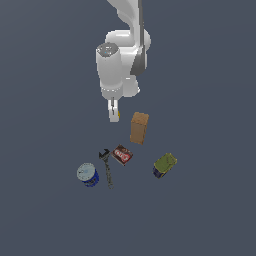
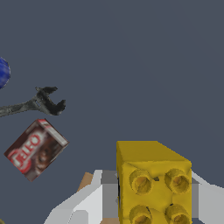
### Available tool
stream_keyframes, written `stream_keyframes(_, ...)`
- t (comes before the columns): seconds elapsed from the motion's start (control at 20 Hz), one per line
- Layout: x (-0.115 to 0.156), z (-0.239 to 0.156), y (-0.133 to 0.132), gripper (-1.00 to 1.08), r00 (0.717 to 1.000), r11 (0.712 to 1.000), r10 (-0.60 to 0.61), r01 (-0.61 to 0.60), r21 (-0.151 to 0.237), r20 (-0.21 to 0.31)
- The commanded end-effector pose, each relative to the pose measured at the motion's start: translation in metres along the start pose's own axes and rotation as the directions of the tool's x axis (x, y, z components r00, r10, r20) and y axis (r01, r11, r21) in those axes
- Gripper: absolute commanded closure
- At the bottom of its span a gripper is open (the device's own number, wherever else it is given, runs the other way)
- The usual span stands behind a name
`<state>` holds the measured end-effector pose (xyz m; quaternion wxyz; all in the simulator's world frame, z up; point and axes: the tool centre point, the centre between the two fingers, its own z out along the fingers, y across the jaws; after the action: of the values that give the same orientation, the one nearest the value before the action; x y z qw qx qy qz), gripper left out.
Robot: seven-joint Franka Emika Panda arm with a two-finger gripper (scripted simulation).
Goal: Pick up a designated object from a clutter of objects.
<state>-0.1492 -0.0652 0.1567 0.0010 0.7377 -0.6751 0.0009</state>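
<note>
The designated object, a tiny yellow cube (image 2: 153,183) with round studs on its face, sits between my gripper's (image 2: 154,199) two grey fingers, which press against both of its sides. In the exterior view only a yellow sliver of the cube (image 1: 118,114) shows beside my gripper (image 1: 114,116), which points straight down. The rest of the clutter lies apart from it: a tall brown box (image 1: 139,128), a red packet (image 1: 122,154), an olive-yellow box (image 1: 164,165), a blue can (image 1: 87,174) and a dark wrench (image 1: 106,167).
The brown box stands closest, just to the exterior view's right of my gripper. In the wrist view the red packet (image 2: 35,149), the wrench (image 2: 39,103) and an edge of the blue can (image 2: 2,72) show. Everything but the cube rests on a plain dark grey floor (image 1: 210,210).
</note>
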Motion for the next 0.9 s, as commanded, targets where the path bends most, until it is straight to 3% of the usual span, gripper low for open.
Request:
stream_keyframes(0.0, -0.004, -0.02, 0.0, 1.08, 1.0, 1.0, 0.0, 0.0, 0.0, -0.002)
stream_keyframes(0.85, -0.033, -0.159, -0.006, 1.08, 1.0, 1.0, -0.001, 0.001, 0.0, -0.001)
